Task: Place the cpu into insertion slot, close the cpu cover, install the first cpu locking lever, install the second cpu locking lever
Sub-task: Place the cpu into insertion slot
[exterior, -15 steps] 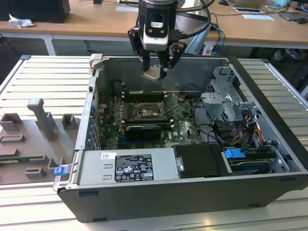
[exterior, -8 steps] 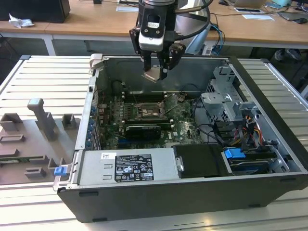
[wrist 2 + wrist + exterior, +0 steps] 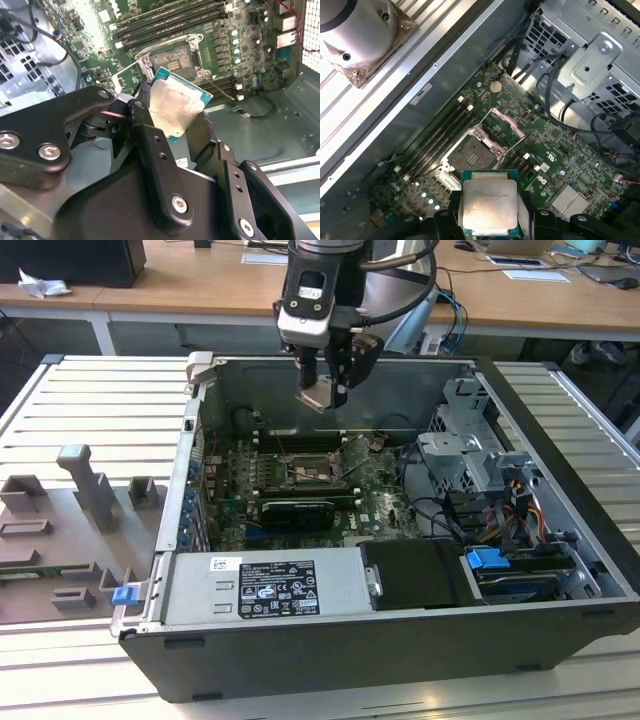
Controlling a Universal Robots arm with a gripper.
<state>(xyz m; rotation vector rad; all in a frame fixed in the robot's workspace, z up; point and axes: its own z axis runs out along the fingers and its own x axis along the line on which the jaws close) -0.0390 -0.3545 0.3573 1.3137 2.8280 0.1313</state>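
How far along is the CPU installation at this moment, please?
Done: the gripper has the cpu clamped. In hand: it hangs in the air over the motherboard, apart from the empty insertion slot. Left: seating it, closing the cpu cover, which stands open, and both lever steps.

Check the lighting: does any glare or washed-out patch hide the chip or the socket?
Second wrist view: glare washes out a corner of the motherboard and the perforated panel; the cpu, held in the gripper, has a sheen; the insertion slot is evenly lit. First wrist view: even light on both. Exterior view: the case is dimmer inside than the table, no glare.
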